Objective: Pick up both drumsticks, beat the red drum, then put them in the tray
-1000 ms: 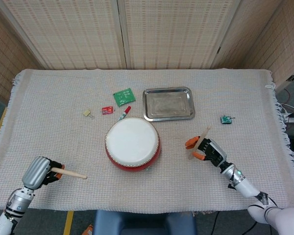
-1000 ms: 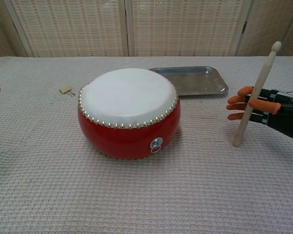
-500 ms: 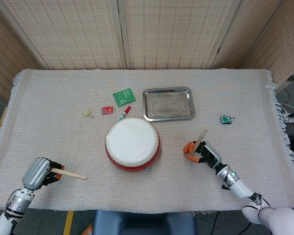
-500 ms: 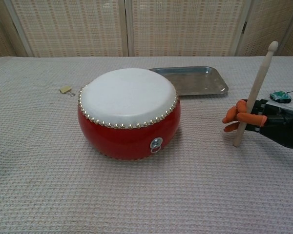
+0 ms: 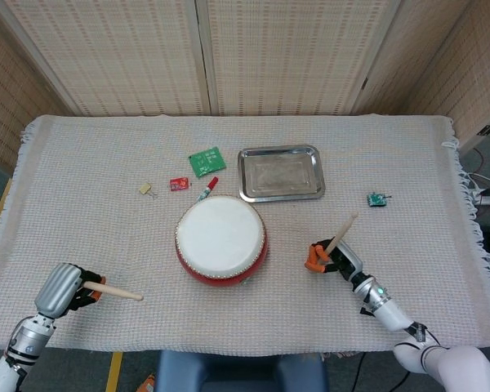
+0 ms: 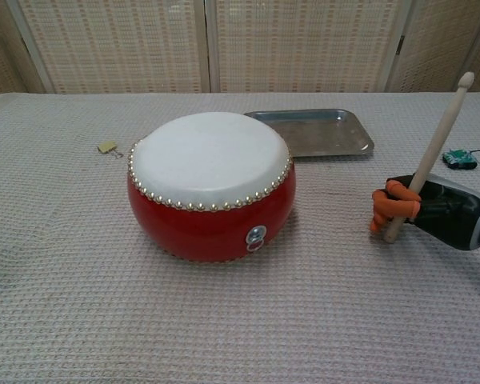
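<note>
1. So, I judge the pickup step nearly done: both drumsticks are in hand and the red drum [image 5: 221,240] sits untouched at the near middle of the table [image 5: 82,188], with the tray [image 5: 280,172] just beyond it.
2. My right hand [image 6: 420,212], right of the drum, has its fingers wrapped around the right drumstick [image 6: 430,154], which stands steeply with its butt down at the cloth.
3. My left hand [image 5: 75,286], at the near left edge, is clenched on the left drumstick [image 5: 114,291], which points right toward the drum.
4. Next I would need to lift both sticks and bring their tips over the white drumhead.
</note>
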`<state>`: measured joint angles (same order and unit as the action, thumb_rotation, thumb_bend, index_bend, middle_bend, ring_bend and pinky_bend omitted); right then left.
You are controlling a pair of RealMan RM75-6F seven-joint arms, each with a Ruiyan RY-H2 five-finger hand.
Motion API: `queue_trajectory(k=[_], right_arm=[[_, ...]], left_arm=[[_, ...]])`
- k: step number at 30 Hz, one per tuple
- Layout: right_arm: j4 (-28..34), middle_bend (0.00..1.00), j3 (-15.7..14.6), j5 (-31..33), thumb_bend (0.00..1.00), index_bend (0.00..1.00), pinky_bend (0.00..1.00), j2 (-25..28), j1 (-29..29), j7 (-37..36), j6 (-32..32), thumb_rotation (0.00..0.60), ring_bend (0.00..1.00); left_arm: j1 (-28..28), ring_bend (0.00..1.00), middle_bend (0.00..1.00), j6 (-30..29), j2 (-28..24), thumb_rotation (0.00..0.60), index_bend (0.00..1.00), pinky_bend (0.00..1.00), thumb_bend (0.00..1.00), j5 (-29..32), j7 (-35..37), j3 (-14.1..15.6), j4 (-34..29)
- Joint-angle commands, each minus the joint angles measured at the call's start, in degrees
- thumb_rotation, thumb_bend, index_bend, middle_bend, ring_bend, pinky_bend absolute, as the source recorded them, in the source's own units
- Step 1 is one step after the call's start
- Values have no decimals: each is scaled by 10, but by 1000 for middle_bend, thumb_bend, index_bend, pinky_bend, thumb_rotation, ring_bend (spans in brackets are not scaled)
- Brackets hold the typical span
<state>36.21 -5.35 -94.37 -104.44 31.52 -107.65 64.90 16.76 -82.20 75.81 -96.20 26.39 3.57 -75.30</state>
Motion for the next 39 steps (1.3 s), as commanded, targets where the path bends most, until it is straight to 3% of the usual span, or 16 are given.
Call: queue_trajectory(k=[1,4,10,14,17,22,25,29,35,39], right_arm=[[-3,803,6,8,67,975,622,-9,1,16,-6,600,698],[-6,881,13,14,90,1000,702,-16,0,29,-4,600,783],[-11,986,22,20,516,1000,876,-30,-2,54,7,600,919],[-13,1000,29,19,632,1000,987,-31,-5,67,33,600,997],[-6,1000,35,19,709,1000,1000,-22,-3,112,44,600,1000],[46,1000,46,28,801,1000,1000,16,12,320,16,600,1000],[119,1000,43,26,816,1000,1000,65,27,471,-14,600,1000],[266,1000,54,50,817,1000,1000,162,44,661,-66,600,1000],[438,1000,93,117,815,1000,1000,277,61,857,-109,600,1000],[503,1000,123,159,812,1000,1000,325,83,940,-138,600,1000]], left_arm=[[-1,1000,1000,1,0,600,1000,1000,706,1,1,1,1],[-1,1000,1000,2,0,600,1000,1000,706,2,3,1,2],[-1,1000,1000,2,2,600,1000,1000,706,2,6,1,6],[-1,1000,1000,3,3,600,1000,1000,706,1,8,1,8],[0,1000,1000,4,2,600,1000,1000,706,1,7,1,9],[2,1000,1000,8,2,600,1000,1000,706,0,4,2,11],[5,1000,1000,10,2,600,1000,1000,705,-2,2,2,11],[11,1000,1000,12,-1,600,1000,1000,706,-8,-6,2,10],[31,1000,1000,16,-13,600,1000,1000,706,-21,-33,-8,1],[59,1000,1000,37,-27,600,1000,1000,706,-24,-55,-24,-17]])
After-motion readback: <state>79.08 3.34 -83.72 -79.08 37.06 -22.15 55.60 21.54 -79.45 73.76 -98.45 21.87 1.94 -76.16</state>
